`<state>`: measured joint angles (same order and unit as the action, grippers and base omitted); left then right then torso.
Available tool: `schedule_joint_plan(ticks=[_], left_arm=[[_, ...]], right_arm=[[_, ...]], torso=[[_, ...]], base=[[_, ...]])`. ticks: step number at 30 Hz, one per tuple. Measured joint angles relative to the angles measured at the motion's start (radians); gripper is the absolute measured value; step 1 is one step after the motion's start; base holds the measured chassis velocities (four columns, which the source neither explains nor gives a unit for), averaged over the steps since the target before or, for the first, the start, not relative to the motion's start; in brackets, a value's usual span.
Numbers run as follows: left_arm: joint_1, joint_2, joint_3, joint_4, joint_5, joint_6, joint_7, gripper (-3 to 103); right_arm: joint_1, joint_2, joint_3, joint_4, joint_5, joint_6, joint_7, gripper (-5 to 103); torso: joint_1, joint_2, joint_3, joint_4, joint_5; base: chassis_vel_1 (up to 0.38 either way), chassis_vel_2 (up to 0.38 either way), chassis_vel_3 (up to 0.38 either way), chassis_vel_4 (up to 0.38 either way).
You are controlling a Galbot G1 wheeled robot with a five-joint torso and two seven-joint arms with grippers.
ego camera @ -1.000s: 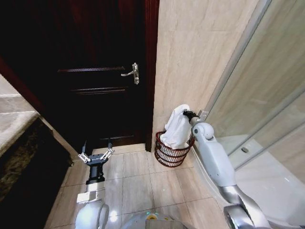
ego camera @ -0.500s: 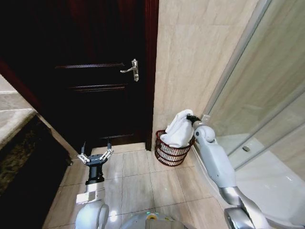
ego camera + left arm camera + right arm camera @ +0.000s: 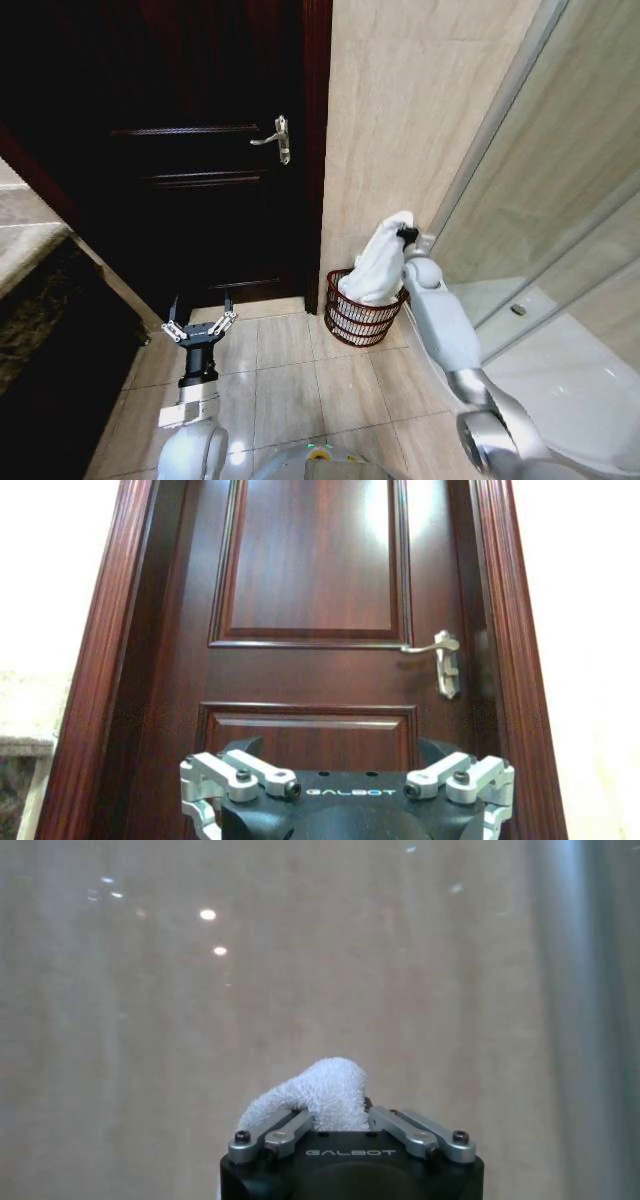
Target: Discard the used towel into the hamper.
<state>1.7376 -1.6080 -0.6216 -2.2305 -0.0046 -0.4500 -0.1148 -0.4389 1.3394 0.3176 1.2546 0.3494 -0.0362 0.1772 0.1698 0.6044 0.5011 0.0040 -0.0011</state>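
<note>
- Beige tiled walls and a tiled floor (image 3: 300, 385) frame a bathroom corner, with a dark wooden door (image 3: 200, 150) at ten o'clock and a glass shower screen (image 3: 560, 200) at two.
- The hamper (image 3: 358, 318) sits on the floor against the wall at one o'clock, just beside the door frame.
- The right hand (image 3: 404, 233) hangs above its rim, pinching the top of the white towel (image 3: 378, 268); the cloth's lower end trails into the hamper, so letting go should drop it inside.
- The left hand (image 3: 200, 328) waits spread wide at seven o'clock, low over the floor, facing the door.
</note>
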Motion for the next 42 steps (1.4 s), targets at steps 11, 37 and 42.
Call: schedule_joint_plan(ticks=[11,37,42], left_arm=[[0.013,0.001,-0.016,-0.013,-0.012,-0.007,-0.001,100],[0.021,0.000,-0.009,-0.019,-0.004,-0.005,-0.006,100],[0.021,0.000,-0.011,-0.021,-0.003,-0.005,-0.006,100]], right_arm=[[-0.098,0.027,0.012,-0.007,0.068,-0.202,-0.012,8],[-0.073,0.044,0.089,-0.161,0.070,-0.266,-0.148,8],[-0.068,0.040,0.090,-0.144,0.064,-0.321,-0.143,4]], torso=[[-0.020,-0.050,-0.030,-0.0005,0.0012],[-0.061,-0.155,-0.093,-0.0004,0.0011],[-0.068,-0.172,-0.103,-0.0003,0.0013]], base=[[0.000,0.000,0.000,0.000],[0.000,0.000,0.000,0.000],[0.000,0.000,0.000,0.000]])
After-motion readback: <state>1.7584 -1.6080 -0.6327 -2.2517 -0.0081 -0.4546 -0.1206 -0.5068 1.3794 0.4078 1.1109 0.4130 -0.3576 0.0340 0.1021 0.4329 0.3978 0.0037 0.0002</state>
